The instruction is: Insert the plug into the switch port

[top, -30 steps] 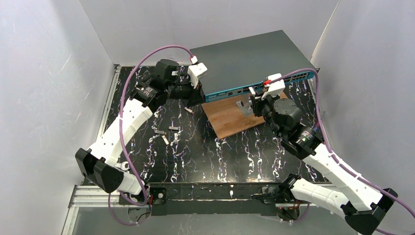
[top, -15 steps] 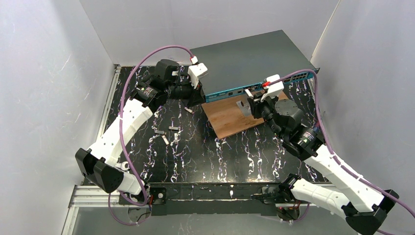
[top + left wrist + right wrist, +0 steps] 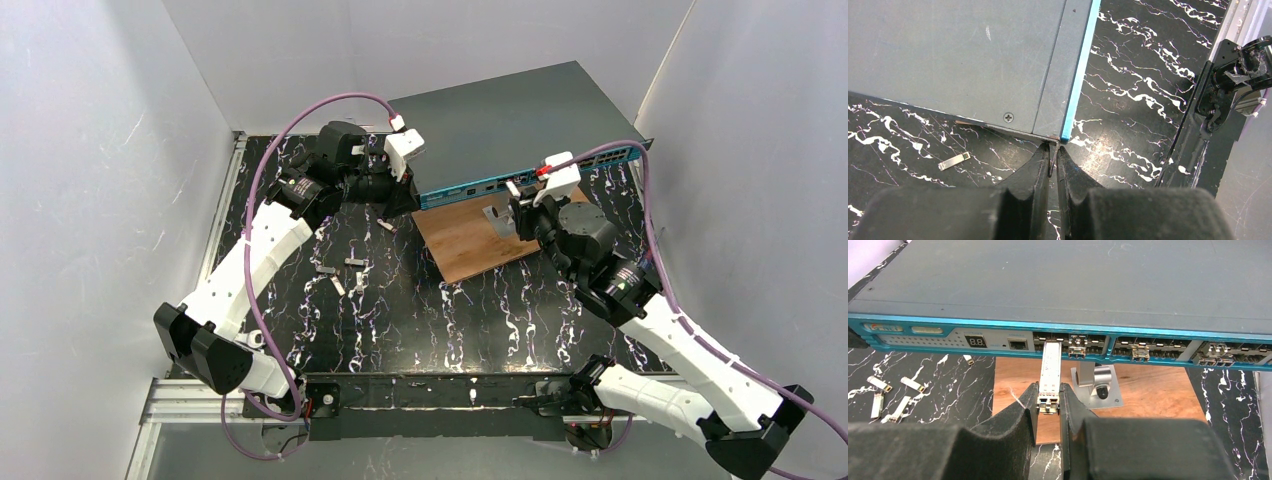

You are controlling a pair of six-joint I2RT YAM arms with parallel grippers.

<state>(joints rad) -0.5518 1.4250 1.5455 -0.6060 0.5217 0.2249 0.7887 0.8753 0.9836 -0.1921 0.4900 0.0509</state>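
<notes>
Right gripper (image 3: 1049,399) pinches the SFP plug (image 3: 1050,365) by its rear end, jaws clamped on its two sides. The plug points straight at the switch (image 3: 1088,285), with its nose at the leftmost socket of the first port bank. It may be just entering; depth is unclear. The switch sits at the far side of the marbled table (image 3: 938,385), with a wooden board (image 3: 1153,395) just below its front. Left gripper (image 3: 1053,156) has its jaws closed on the thin metal flange at the switch's left front corner. Loose modules (image 3: 878,390) lie on the table.

Right end of switch (image 3: 1098,280) off-frame in right wrist view
</notes>
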